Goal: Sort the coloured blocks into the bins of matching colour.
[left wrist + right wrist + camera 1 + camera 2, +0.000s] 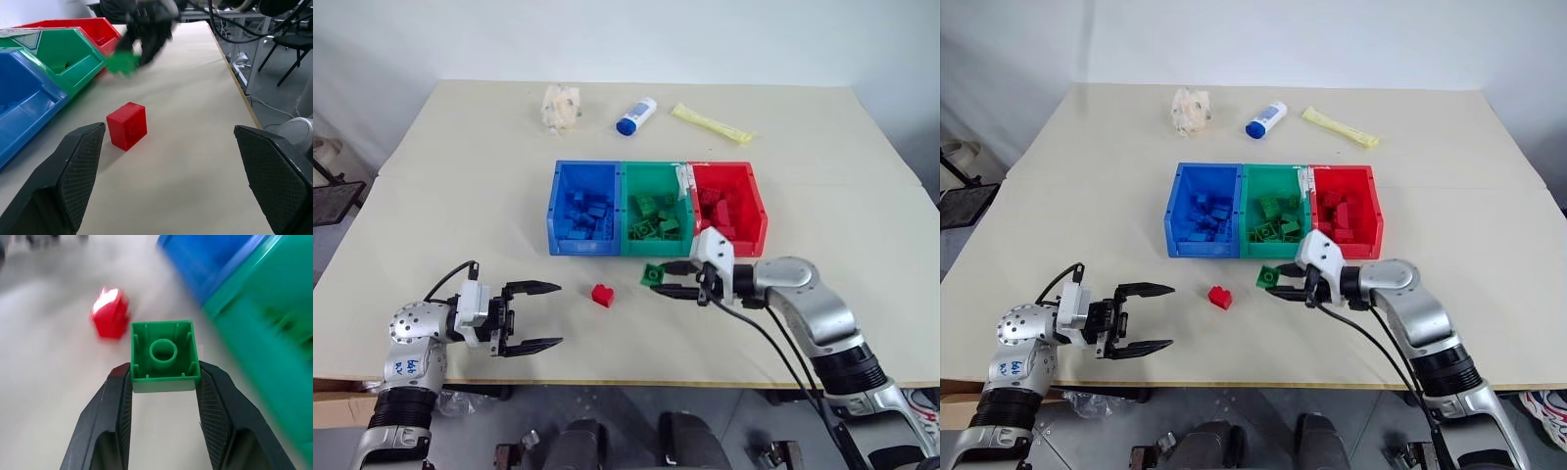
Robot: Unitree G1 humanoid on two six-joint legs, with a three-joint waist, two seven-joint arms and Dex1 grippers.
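The right pincer (pixel 164 382), its black pads cross-hatched, pinches a hollow square green block (pixel 165 355) just in front of the green bin (pixel 654 210). A glossy red block (pixel 601 295) lies left of that block on the matte beige worktop (pixel 460 196). The left pincer (pixel 534 316) stands spread, farther left. Smooth blue (pixel 584 207) and red bins (pixel 727 205) flank the green one, all holding bricks.

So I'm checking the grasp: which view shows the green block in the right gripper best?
The right wrist view: the green block sits large between the right gripper fingers, hollow underside facing the camera. Both eye views show it small by the green bin; the left wrist view shows it blurred.
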